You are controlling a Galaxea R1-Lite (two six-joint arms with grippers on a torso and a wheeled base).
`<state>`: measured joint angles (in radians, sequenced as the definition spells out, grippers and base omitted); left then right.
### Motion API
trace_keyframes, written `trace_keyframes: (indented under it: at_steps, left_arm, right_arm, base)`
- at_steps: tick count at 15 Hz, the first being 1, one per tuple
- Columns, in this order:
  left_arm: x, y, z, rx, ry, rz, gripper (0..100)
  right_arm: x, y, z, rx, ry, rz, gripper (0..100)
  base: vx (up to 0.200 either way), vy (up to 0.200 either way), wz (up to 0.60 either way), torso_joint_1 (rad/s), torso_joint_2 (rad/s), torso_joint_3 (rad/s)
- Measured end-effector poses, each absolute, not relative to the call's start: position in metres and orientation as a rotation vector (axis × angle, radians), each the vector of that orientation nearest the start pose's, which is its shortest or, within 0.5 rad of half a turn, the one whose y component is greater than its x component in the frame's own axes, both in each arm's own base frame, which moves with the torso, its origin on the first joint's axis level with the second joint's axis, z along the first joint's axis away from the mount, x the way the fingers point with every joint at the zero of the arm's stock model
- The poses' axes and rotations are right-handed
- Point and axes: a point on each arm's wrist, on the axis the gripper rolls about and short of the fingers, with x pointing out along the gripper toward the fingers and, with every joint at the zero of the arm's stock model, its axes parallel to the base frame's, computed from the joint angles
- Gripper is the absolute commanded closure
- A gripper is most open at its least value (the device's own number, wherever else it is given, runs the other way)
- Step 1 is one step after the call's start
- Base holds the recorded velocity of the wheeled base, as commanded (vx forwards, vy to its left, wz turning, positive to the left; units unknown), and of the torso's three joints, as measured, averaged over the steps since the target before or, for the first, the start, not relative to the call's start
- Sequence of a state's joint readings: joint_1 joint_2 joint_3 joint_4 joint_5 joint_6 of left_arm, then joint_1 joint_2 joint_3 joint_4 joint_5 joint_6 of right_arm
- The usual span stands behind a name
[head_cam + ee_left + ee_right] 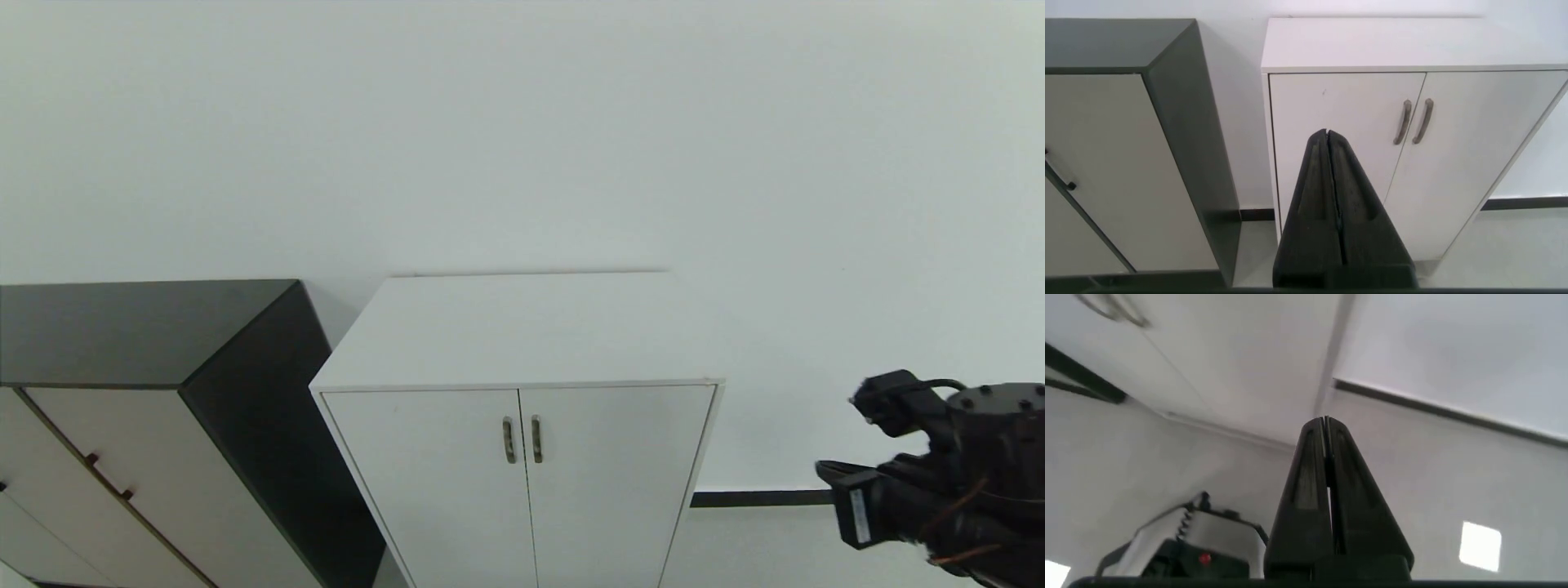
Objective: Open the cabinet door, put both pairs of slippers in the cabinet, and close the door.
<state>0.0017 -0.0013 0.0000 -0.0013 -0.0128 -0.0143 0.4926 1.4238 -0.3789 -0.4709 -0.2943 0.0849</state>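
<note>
White wall [522,122] behind; I note the cabinet [522,482], shut, at lower centre of frame, left gripper [1328,133] and right gripper [1326,421] both clenched empty.

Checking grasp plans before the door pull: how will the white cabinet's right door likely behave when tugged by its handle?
The right door looks like a rigid flat panel, so it should probably swing, not flex. Its handle is a slim, metal-looking bar, possibly slippery.
</note>
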Motion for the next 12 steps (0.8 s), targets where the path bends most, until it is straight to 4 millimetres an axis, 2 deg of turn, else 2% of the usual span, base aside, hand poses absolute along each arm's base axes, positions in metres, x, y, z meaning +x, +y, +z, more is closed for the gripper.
trace_keyframes:
  at_steps: [3,5,10,12]
  left_arm:
    - [-0.023,0.0,0.076,-0.016,-0.002,-0.011,100]
    - [-0.023,0.0,0.076,-0.016,-0.002,-0.011,100]
    - [-0.023,0.0,0.076,-0.017,-0.002,-0.01,100]
    - [-0.023,0.0,0.076,-0.017,-0.002,-0.01,100]
  right_arm:
    - [0.132,0.054,0.129,-0.152,0.611,0.101,100]
    - [0.108,0.041,0.125,-0.15,0.62,0.083,100]
    - [0.063,0.021,0.107,-0.137,0.596,0.091,100]
    - [0.045,0.015,0.102,-0.124,0.598,0.168,100]
  base:
    - [0.0,0.0,0.0,0.0,0.0,0.0]
    - [0.0,0.0,0.0,0.0,0.0,0.0]
    - [0.0,0.0,0.0,0.0,0.0,0.0]
    - [0.0,0.0,0.0,0.0,0.0,0.0]
